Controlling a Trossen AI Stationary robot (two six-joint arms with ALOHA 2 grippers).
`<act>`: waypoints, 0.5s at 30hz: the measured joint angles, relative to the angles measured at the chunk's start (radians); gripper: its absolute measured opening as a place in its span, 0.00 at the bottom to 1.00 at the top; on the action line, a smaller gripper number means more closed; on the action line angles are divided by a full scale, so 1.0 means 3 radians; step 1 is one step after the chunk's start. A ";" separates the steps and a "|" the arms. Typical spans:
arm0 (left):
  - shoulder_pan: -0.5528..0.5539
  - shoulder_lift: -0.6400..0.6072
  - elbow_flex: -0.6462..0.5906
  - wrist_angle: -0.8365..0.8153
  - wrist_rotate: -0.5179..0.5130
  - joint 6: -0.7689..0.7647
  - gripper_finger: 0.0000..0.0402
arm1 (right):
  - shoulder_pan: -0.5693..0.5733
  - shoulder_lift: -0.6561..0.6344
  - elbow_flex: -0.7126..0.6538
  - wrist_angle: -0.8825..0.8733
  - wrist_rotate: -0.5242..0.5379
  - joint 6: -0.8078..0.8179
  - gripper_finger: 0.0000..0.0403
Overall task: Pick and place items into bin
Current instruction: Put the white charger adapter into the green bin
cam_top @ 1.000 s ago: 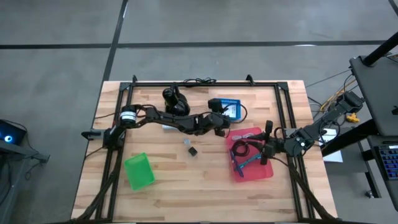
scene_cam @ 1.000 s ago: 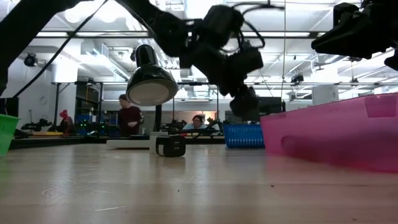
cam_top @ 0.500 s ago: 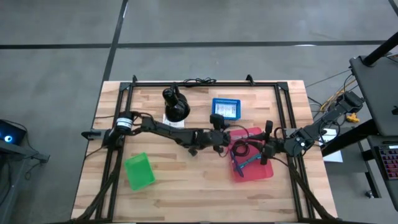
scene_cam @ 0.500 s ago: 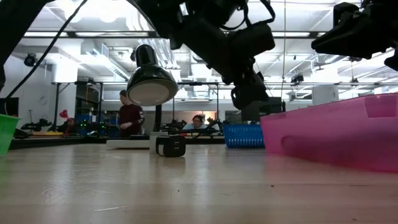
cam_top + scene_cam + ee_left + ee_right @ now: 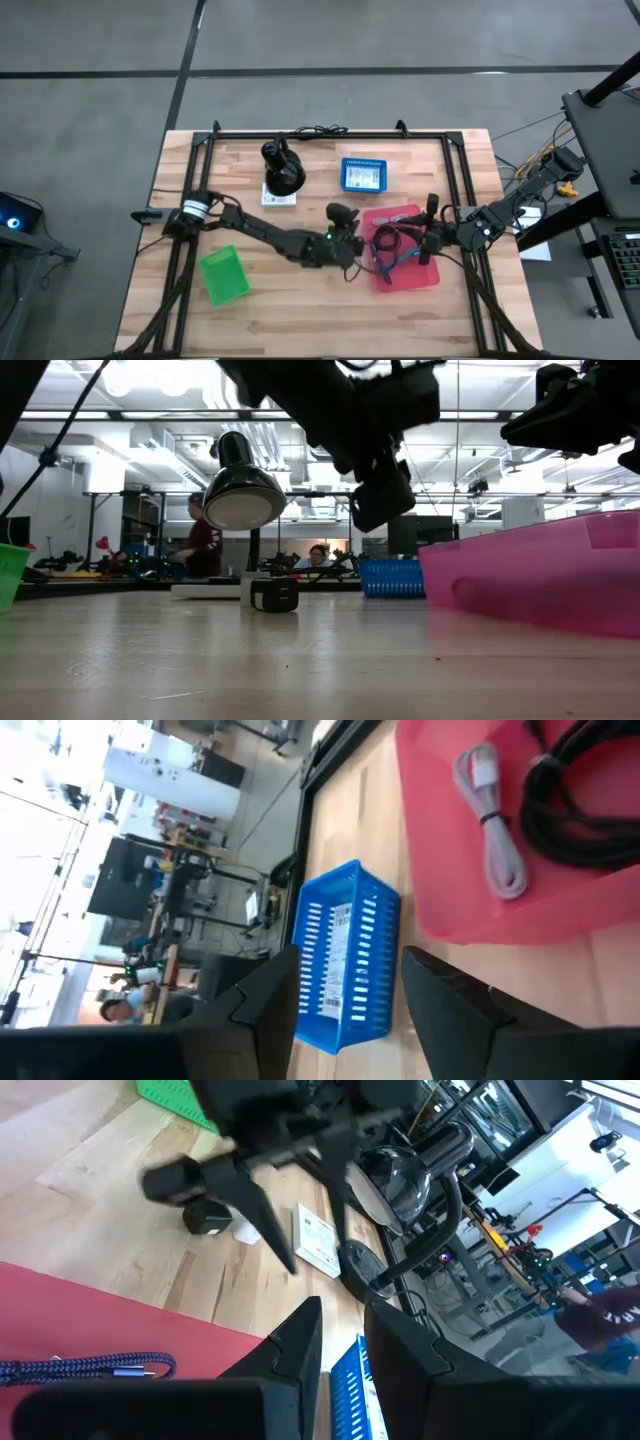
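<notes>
The red bin (image 5: pixel 425 275) holds a black coiled cable (image 5: pixel 385 238), a white cable (image 5: pixel 490 820) and a blue braided cable (image 5: pixel 90 1368). A tiny dark block (image 5: pixel 273 595) and a pale piece (image 5: pixel 245 1232) lie on the wood, hidden under my left arm in the high view. The white card (image 5: pixel 279 197) lies flat by the large black rounded object (image 5: pixel 283 170). My left gripper (image 5: pixel 342 225) hovers open and empty beside the bin's left edge, to the right of the block (image 5: pixel 208 1217). My right gripper (image 5: pixel 428 240) hangs nearly shut over the bin's right part.
A blue basket (image 5: pixel 362 174) stands at the far middle and a green bin (image 5: pixel 223 274) at the near left. Black rails (image 5: pixel 460 190) frame the table. People show in the room beyond the far edge (image 5: pixel 205 545). Bare wood lies along the near edge.
My left arm has swept toward the table's near edge. Its gripper has left the spot over the blue basket and now hangs by the red bin's left edge. The basket is uncovered, and the arm now hides the dark block in the high view.
</notes>
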 joint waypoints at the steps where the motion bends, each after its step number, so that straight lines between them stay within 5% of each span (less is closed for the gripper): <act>1: -0.0028 0.0000 0.0006 0.0000 -0.0010 -0.0050 0.40 | 0.0000 0.0000 0.0000 0.0000 0.0000 0.0000 0.17; 11: -0.0154 -0.0021 0.0038 -0.0319 0.0028 -0.0889 0.40 | -0.0001 0.0000 0.0000 0.0001 -0.0001 0.0000 0.17; 15: -0.0149 -0.0094 0.0087 -0.0877 0.0462 -0.1472 0.40 | 0.0000 0.0000 0.0000 0.0001 -0.0001 0.0000 0.17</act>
